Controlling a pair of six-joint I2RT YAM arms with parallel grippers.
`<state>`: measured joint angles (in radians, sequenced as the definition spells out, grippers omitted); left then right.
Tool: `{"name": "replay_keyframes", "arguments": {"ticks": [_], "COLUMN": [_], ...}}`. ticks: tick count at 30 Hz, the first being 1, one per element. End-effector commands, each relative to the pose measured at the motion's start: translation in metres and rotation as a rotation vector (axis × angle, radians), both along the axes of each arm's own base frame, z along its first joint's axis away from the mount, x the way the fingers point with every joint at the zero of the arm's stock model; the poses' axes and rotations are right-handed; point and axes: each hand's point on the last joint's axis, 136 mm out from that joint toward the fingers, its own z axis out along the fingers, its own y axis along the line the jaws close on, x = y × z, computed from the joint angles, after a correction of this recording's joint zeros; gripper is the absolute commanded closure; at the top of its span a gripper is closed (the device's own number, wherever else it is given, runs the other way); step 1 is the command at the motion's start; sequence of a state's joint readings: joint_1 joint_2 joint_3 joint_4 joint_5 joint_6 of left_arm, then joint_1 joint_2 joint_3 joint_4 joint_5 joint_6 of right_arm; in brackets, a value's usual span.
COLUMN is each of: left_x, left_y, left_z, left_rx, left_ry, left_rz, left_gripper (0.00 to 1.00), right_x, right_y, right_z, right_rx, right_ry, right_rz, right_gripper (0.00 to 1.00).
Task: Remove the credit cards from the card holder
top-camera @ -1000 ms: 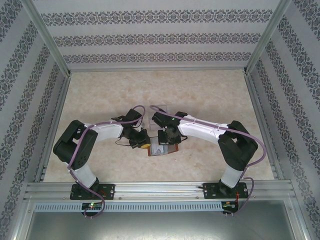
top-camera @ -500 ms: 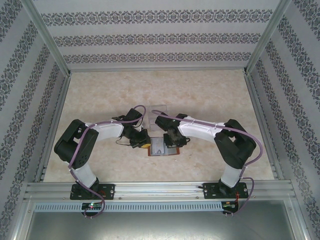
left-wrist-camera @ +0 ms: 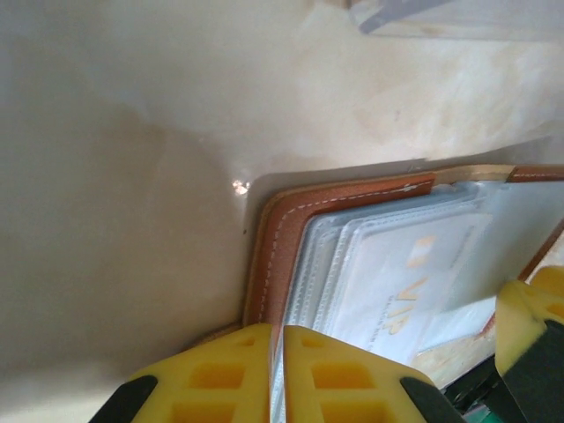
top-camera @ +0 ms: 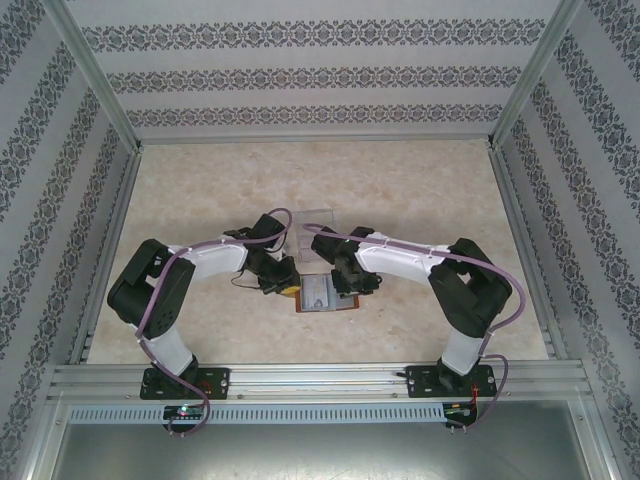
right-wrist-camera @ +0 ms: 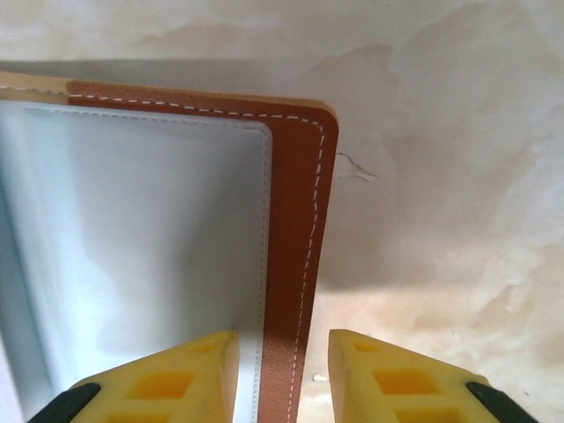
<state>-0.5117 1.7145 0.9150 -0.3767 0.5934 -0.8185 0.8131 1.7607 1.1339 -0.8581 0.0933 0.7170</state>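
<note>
Left wrist view: left gripper (left-wrist-camera: 278, 352) jaws pinched narrow on open card holder (left-wrist-camera: 280, 220) left edge, credit cards (left-wrist-camera: 397, 291) inside sleeves; right gripper (right-wrist-camera: 282, 361) jaws part-open astride right leather edge on counter (right-wrist-camera: 441, 220). Likely bracing step; next needs right jaws nipping a card edge

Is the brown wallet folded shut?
No, the card holder lies spread open on the table, with its pale inner pockets facing up.
</note>
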Motion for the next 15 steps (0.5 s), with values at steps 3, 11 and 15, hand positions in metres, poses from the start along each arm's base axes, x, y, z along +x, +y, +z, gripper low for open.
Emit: {"name": "replay_keyframes", "arguments": {"ticks": [3, 11, 15], "left_x": [0.002, 0.005, 0.003], "left_y": [-0.007, -0.02, -0.029], "left_z": [0.02, 0.028, 0.025], "left_rx": [0.015, 0.003, -0.003], "left_ry": [-0.041, -0.062, -0.056], "left_rz": [-0.033, -0.055, -0.071], "left_gripper": [0.89, 0.89, 0.9], "right_x": [0.012, 0.016, 0.016], "right_y": [0.011, 0.044, 0.064], "right_z": [0.032, 0.041, 0.037], "right_rx": [0.083, 0.258, 0.406], "right_ry": [-0.059, -0.062, -0.027], "right_rz": [0.003, -0.004, -0.036], "right_gripper": [0.71, 0.77, 0.81]}}
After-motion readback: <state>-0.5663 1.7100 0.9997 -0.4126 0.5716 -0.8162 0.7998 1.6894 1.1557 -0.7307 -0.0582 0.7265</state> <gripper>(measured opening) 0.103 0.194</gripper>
